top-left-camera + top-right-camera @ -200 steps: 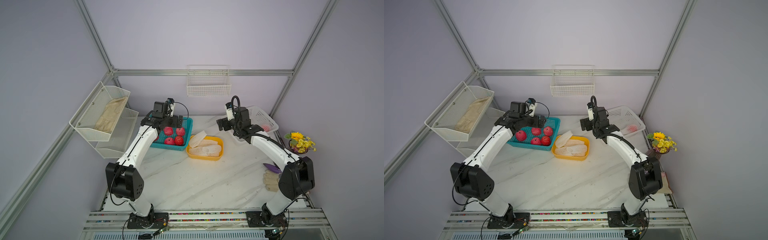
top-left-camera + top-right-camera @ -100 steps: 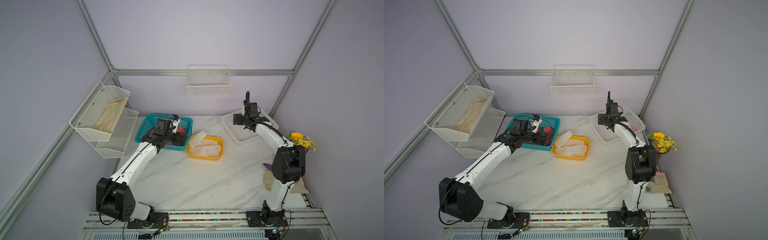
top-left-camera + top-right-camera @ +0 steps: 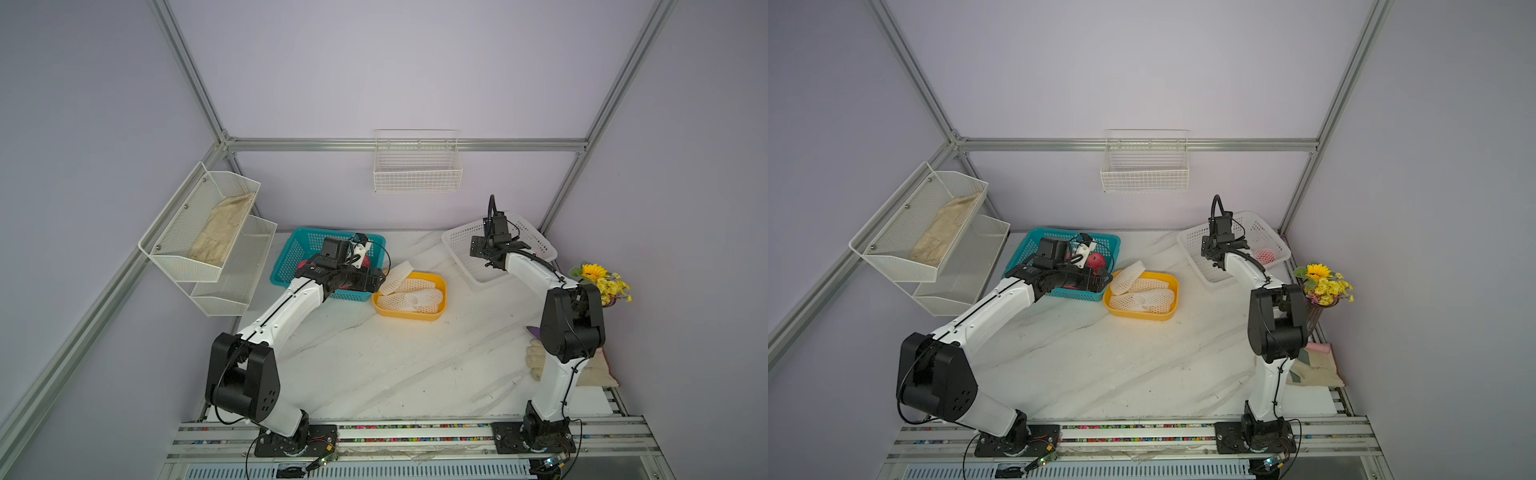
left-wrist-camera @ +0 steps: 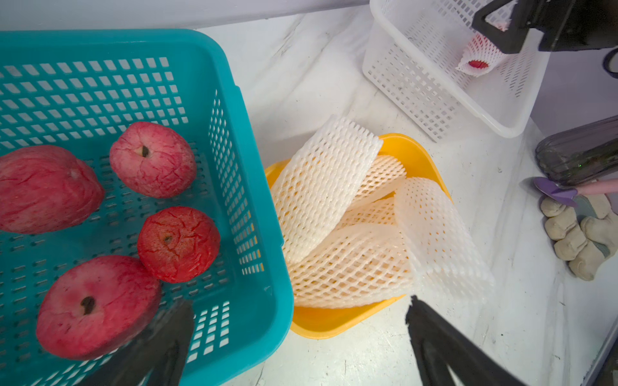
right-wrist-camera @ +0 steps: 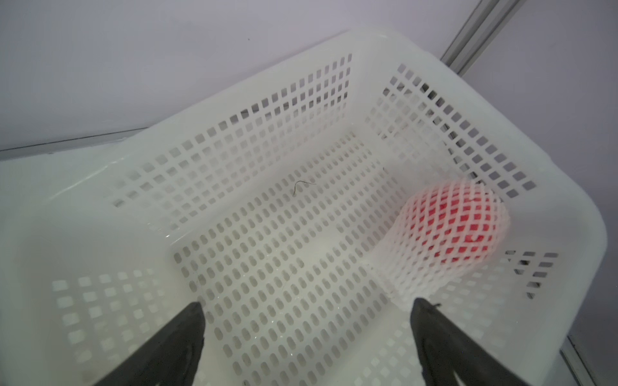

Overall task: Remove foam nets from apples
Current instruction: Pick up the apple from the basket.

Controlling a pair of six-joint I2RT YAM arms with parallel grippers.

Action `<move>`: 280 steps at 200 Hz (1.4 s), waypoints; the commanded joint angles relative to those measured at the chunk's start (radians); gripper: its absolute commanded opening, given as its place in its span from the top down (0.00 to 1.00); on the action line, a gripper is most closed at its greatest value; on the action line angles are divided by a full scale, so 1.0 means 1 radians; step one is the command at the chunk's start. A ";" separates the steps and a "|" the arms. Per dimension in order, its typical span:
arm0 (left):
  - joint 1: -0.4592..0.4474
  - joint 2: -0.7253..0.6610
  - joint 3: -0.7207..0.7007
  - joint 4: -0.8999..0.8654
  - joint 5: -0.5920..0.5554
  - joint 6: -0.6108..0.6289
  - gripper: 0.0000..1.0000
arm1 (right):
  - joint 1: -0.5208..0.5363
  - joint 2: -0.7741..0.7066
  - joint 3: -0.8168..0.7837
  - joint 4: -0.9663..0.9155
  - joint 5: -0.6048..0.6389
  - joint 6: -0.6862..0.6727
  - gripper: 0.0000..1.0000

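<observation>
White foam net (image 5: 418, 267) sheathes one apple (image 5: 451, 234) in the white basket (image 5: 434, 67).
The sleeve lies on its side against the wall, one open end toward the right gripper (image 5: 306, 307), whose fingers are spread wide and empty. The left gripper (image 4: 300, 304), equally wide, hangs above the teal basket (image 4: 250, 200) of bare apples (image 4: 177, 244) and the yellow tray (image 4: 334, 324) of loose nets (image 4: 334, 234).

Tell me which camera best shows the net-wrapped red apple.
Right wrist view: the red apple in white foam net is close and unblocked. Left wrist view shows it small, partly hidden; a top view, only a pink speck.
</observation>
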 commanded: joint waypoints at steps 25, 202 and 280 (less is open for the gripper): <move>-0.003 0.024 0.039 0.050 0.058 0.044 0.00 | -0.014 0.173 0.231 -0.013 0.158 0.087 0.03; -0.003 0.099 0.016 0.087 0.119 -0.001 0.00 | -0.208 0.392 0.515 -0.269 0.148 0.265 0.03; -0.004 0.092 0.007 0.088 0.116 -0.010 0.00 | -0.211 0.454 0.586 -0.308 -0.058 0.228 0.03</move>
